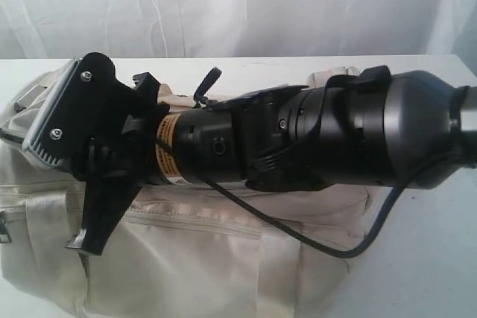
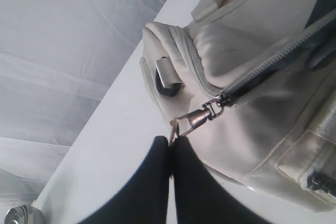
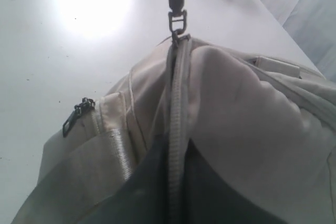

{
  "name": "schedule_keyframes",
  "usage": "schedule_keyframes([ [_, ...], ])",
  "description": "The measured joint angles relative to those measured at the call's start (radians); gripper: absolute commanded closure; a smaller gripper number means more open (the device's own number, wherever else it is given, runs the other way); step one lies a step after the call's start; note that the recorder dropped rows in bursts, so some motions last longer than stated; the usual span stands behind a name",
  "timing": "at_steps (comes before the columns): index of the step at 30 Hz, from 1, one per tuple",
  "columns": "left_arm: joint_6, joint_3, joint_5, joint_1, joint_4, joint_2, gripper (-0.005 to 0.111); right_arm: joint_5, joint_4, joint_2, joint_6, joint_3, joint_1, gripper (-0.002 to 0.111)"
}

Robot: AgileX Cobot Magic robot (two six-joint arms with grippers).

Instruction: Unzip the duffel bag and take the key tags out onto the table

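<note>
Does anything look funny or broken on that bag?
Nothing looks broken or spilled. Only the end of the duffel bag is puckered up, where the left gripper holds its metal zipper pull taut.

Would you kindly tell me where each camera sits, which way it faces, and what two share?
Exterior: above the table, looking across the duffel bag to a white curtain; one black arm fills it.
Left wrist: behind the shut left gripper, which pinches the zipper pull.
Right wrist: behind the right gripper, shut on the bag's zipper.
Shared: both wrist views show that pull.
</note>
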Motion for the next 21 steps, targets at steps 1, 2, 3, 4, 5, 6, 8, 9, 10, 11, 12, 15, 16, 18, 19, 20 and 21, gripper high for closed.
schedule_keyframes([
  [1, 0.0, 0.004, 0.0, 0.0, 0.005, 0.0, 0.107, 0.0, -0.005, 0.0, 0.01, 0.0, 0.0, 0.108],
  [2, 0.0, 0.009, 0.0, 0.0, 0.011, 0.0, 0.107, 0.0, -0.018, 0.0, 0.026, 0.0, 0.0, 0.108],
  [3, 0.0, 0.011, 0.0, 0.0, 0.013, 0.0, 0.107, 0.0, -0.033, -0.001, 0.042, 0.0, 0.0, 0.108],
  [4, 0.0, 0.011, 0.0, 0.0, 0.016, 0.0, 0.107, 0.0, -0.044, -0.001, 0.054, 0.0, 0.0, 0.108],
  [5, 0.0, 0.011, 0.0, 0.0, 0.017, 0.0, 0.107, 0.0, -0.059, -0.001, 0.069, 0.0, 0.0, 0.108],
  [6, 0.0, 0.011, 0.0, 0.0, 0.018, 0.0, 0.107, 0.0, -0.074, -0.001, 0.077, -0.002, 0.0, 0.108],
  [8, 0.0, 0.011, -0.002, 0.0, 0.025, 0.0, 0.107, -0.002, -0.096, -0.003, 0.09, -0.002, 0.0, 0.108],
  [9, 0.0, 0.011, -0.006, 0.0, 0.031, 0.0, 0.107, -0.003, -0.102, -0.002, 0.092, -0.002, 0.0, 0.108],
  [10, 0.0, 0.011, -0.008, 0.0, 0.034, 0.0, 0.107, -0.004, -0.103, -0.002, 0.094, -0.002, 0.0, 0.108],
  [11, 0.0, 0.011, -0.008, 0.0, 0.039, 0.0, 0.107, -0.005, -0.104, -0.004, 0.096, -0.002, 0.0, 0.108],
  [12, 0.0, 0.011, -0.008, 0.0, 0.041, 0.0, 0.107, -0.005, -0.106, -0.004, 0.104, -0.002, 0.0, 0.108],
  [15, 0.0, 0.011, -0.008, 0.0, 0.047, 0.002, 0.107, -0.005, -0.108, -0.004, 0.113, -0.002, 0.0, 0.108],
  [16, 0.0, 0.011, -0.003, 0.0, 0.049, 0.002, 0.107, -0.006, -0.108, -0.004, 0.113, -0.002, 0.0, 0.108],
  [18, 0.0, 0.011, 0.008, 0.0, 0.056, 0.002, 0.107, -0.006, -0.11, -0.004, 0.118, -0.003, 0.0, 0.108],
  [19, 0.0, 0.013, 0.016, 0.0, 0.061, 0.002, 0.107, -0.008, -0.11, -0.004, 0.117, -0.003, 0.0, 0.108],
  [20, 0.0, 0.014, 0.021, 0.0, 0.068, 0.004, 0.107, -0.008, -0.112, -0.004, 0.117, -0.003, 0.0, 0.108],
  [21, 0.0, 0.013, 0.023, 0.0, 0.07, 0.004, 0.107, -0.01, -0.113, -0.004, 0.117, -0.003, 0.0, 0.108],
])
